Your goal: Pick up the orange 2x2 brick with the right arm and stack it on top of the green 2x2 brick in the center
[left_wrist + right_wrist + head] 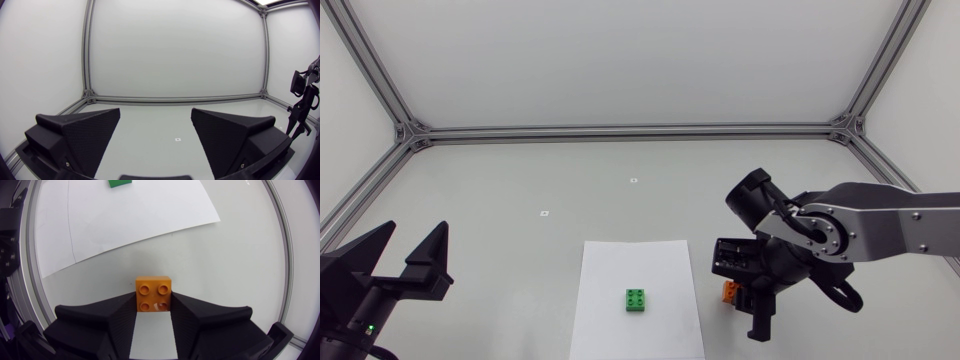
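R pincer [154, 302]: holds orange brick [154, 291] by its near half
L pincer [155, 117]: wide, holds nothing
Risk: thin grip, brick may tip or slip on way to green brick [638, 300]

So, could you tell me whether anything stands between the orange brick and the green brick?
Nothing visible does: only bare grey table and the flat white paper sheet lie between the orange 2x2 plastic brick in the right hand and the green 2x2 plastic brick.
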Robot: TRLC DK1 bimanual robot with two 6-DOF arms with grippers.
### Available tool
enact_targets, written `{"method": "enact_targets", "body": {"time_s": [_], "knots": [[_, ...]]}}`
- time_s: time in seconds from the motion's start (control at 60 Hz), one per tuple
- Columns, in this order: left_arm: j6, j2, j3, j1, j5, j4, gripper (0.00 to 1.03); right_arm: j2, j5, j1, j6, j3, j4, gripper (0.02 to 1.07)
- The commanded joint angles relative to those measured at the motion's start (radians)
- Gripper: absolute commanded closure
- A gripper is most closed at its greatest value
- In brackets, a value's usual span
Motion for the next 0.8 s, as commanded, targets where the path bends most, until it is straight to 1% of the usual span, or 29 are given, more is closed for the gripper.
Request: {"method": "enact_targets", "body": {"time_s": [0.0, 0.167, 0.383, 0.467, 0.517, 0.567, 0.783], "knots": [[0.013, -0.008, -0.041, 0.002, 0.004, -0.015, 0.04, -0.032, 0.000, 0.055, 0.052, 0.041, -0.029, 0.83], [0.013, -0.008, -0.041, 0.002, 0.004, -0.015, 0.04, -0.028, -0.002, 0.175, 0.129, 0.109, -0.075, 0.83], [0.013, -0.008, -0.041, 0.002, 0.004, -0.015, 0.04, 0.026, -0.003, 0.276, 0.169, 0.190, -0.092, 0.83], [0.013, -0.008, -0.041, 0.002, 0.004, -0.015, 0.04, 0.064, -0.009, 0.295, 0.198, 0.239, -0.110, 0.83], [0.013, -0.008, -0.041, 0.002, 0.004, -0.015, 0.04, 0.095, -0.023, 0.302, 0.213, 0.267, -0.112, 0.88], [0.013, -0.008, -0.041, 0.002, 0.004, -0.015, 0.04, 0.110, -0.035, 0.309, 0.212, 0.282, -0.112, 0.88], [0.013, -0.008, -0.041, 0.002, 0.004, -0.014, 0.04, 0.232, -0.034, 0.350, 0.207, 0.366, -0.124, 0.88]]}}
